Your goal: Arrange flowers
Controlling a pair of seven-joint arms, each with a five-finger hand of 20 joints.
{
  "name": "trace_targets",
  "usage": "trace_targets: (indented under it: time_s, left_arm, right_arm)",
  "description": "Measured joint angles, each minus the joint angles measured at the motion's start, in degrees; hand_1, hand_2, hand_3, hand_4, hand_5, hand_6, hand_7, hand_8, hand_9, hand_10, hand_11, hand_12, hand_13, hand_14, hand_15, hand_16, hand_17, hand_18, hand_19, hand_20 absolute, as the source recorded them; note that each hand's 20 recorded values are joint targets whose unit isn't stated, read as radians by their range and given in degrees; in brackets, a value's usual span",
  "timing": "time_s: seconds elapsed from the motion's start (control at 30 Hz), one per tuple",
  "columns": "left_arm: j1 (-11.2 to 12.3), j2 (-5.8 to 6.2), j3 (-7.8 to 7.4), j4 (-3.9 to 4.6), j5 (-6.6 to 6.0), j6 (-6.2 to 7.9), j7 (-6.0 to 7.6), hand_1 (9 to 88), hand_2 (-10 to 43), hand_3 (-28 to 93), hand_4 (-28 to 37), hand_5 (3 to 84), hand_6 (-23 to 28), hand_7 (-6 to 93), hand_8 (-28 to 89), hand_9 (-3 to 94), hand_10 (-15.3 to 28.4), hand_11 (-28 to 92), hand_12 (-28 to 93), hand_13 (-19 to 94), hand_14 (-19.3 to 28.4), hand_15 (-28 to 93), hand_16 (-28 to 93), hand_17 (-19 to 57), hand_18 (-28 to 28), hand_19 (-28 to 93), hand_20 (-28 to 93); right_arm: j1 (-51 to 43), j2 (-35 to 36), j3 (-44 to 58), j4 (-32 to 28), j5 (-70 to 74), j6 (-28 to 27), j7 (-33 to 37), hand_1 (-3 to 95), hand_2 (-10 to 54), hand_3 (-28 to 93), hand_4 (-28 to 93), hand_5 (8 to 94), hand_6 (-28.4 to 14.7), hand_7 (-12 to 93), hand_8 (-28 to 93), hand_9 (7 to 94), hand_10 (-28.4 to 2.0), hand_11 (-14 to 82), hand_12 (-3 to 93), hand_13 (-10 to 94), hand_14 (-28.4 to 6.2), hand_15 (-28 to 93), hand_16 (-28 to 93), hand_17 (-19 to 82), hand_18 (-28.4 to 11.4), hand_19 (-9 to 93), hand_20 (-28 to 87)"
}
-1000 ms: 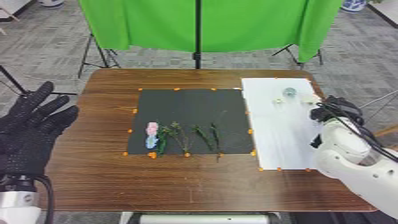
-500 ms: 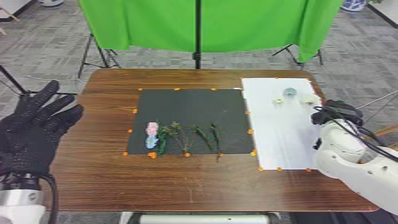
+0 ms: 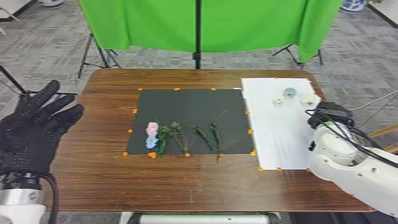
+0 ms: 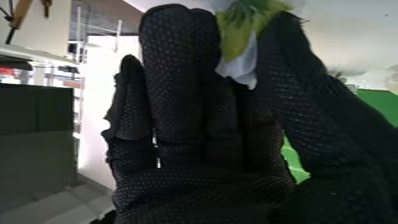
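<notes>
In the head view my left hand (image 3: 31,132) is held open off the table's left side. My right hand (image 3: 329,116) is at the right edge of the white board (image 3: 284,135), close to a pale flower (image 3: 309,99). The right wrist view shows my right hand (image 4: 200,145) partly closed with bent fingers; a flower with green leaves and white petals (image 4: 238,67) lies between thumb and fingertips, and whether they touch it I cannot tell. On the dark mat (image 3: 178,105) lie a pink and blue flower piece (image 3: 152,134) and several green stems (image 3: 214,136).
A small bluish glass-like object (image 3: 290,92) and a small pale piece (image 3: 278,100) stand at the board's far part. Orange markers edge mat and board. A green curtain (image 3: 147,27) hangs on stands beyond the brown table (image 3: 204,185).
My right hand has shifted slightly toward the table's near edge and to the left. The left hand moved slightly rightward. The flowers on the mat have stayed in place.
</notes>
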Motion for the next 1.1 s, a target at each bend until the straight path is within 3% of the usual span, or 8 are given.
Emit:
trace_targets:
  time_s: [0.3,0.47,0.63,0.87,1.1]
  left_arm:
    - [-0.02,-0.22,-0.74,0.24,-0.04,-0.16,-1.08,20.8,9.4,77,-28.3,34.3,9.2,12.8,-9,29.9,19.8,27,10,25,28.3,58,-12,-5.5,26.1,66,15]
    - [0.87,-0.75,-2.19,0.24,-0.10,-0.01,-1.45,20.6,9.2,77,-28.3,34.1,9.0,13.0,-9,29.9,19.7,27,10,25,28.3,57,-12,-5.7,26.2,66,15]
    - [1.67,-1.31,-3.08,0.28,-0.27,0.16,-1.46,20.5,9.1,77,-28.3,34.1,9.0,13.1,-9,29.9,19.7,27,10,25,28.2,57,-12,-5.9,26.3,66,15]
    - [4.24,-2.32,-4.82,0.18,-1.02,1.31,-0.57,20.3,9.1,77,-28.3,34.1,9.0,13.0,-9,30.0,19.8,27,10,24,28.3,57,-12,-5.9,26.3,66,16]
    - [5.30,-3.11,-4.94,0.37,-1.15,2.28,-0.31,20.2,9.1,77,-28.3,34.1,8.9,13.0,-9,30.0,19.7,27,11,25,28.4,57,-12,-5.8,26.4,67,16]
  right_arm:
    - [-0.84,-0.34,-1.14,-0.18,-5.46,6.88,0.14,57.9,-9.5,72,-28,81.1,2.1,28,1,92.3,-6.2,9.9,34.0,79,-2.8,53,28,37,-19.9,93,29]
    - [-0.17,0.17,-4.50,-4.74,-11.38,12.27,0.30,57.9,-9.5,73,-28,81.6,1.8,27,1,93.0,-5.9,10.1,34.3,79,-2.7,53,28,38,-20.1,93,31]
    - [5.89,-1.14,-11.71,-9.01,-12.70,14.00,-0.84,57.8,-9.5,73,-28,82.0,1.6,27,2,93.3,-5.7,10.3,34.4,79,-2.7,54,28,38,-20.1,93,32]
    - [17.46,-9.01,-22.37,-8.27,-11.44,15.45,-5.23,57.6,-9.5,73,-28,82.1,1.6,26,2,93.5,-5.4,10.2,34.8,79,-2.5,55,28,38,-20.0,93,33]
    - [24.55,-20.43,-27.45,-4.25,-9.87,16.09,-9.48,57.2,-9.5,74,-28,82.0,1.9,27,2,93.5,-5.2,10.4,35.0,79,-2.5,56,28,37,-19.3,93,34]
